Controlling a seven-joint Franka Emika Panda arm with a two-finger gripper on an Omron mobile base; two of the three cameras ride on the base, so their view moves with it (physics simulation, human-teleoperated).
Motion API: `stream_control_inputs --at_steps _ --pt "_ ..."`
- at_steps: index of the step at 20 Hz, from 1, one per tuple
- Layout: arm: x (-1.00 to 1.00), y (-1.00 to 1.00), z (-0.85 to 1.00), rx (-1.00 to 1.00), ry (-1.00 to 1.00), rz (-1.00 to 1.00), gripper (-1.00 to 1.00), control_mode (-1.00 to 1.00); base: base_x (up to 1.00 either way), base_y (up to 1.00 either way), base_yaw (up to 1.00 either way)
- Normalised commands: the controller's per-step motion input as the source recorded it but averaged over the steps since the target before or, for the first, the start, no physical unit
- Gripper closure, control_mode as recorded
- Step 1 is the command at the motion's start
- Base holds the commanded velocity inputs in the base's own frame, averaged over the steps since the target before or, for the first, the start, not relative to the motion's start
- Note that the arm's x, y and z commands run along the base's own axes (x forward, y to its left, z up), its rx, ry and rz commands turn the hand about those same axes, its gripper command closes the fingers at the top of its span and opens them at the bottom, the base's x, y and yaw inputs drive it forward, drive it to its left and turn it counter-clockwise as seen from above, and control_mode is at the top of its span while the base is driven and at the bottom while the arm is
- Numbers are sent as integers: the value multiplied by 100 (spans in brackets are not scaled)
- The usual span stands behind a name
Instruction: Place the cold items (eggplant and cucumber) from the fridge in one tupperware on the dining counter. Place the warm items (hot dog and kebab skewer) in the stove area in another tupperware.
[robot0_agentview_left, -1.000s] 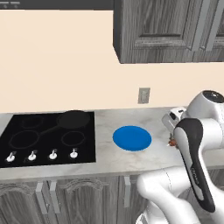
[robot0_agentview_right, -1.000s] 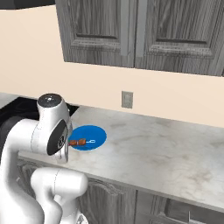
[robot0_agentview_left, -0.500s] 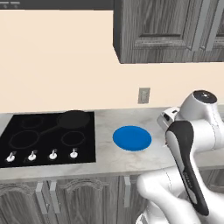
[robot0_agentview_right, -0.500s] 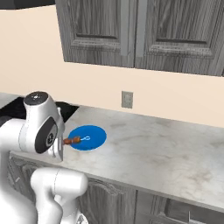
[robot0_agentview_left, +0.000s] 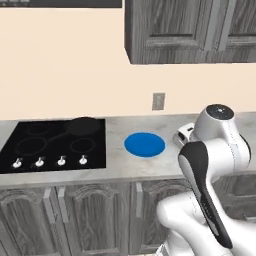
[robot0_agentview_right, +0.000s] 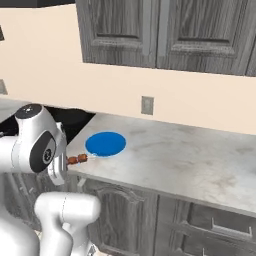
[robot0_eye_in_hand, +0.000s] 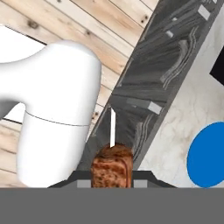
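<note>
Jaws are clamped on the kebab skewer (robot0_eye_in_hand: 111, 168), which you hold off the front edge of the bench (robot0_agentview_right: 190, 160), over the wood floor (robot0_eye_in_hand: 78, 26); in the right base view the kebab skewer pokes out beside the arm's wrist, just short of the blue plate (robot0_agentview_right: 105, 144). You look to be in the carry step for the warm items, with the skewer lifted and no tupperware in sight from here. Your next move likely calls for turning or driving toward a container before you let go. Marble bench runs beneath dark cabinets (robot0_agentview_left: 190, 30), with a black cooktop (robot0_agentview_left: 52, 145) at its left end and a wall outlet (robot0_agentview_left: 158, 101) behind the plate.
</note>
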Motion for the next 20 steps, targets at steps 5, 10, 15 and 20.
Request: stream_control_inputs --at_steps 5,10,15,20 --pt "0 0 0 0 0 0 100 100 -69 -47 0" --pt "0 0 0 0 0 0 100 100 -32 -91 0" --pt "0 0 0 0 0 0 100 100 -34 -100 -2" --pt "0 0 0 0 0 0 100 100 -49 -98 -9"
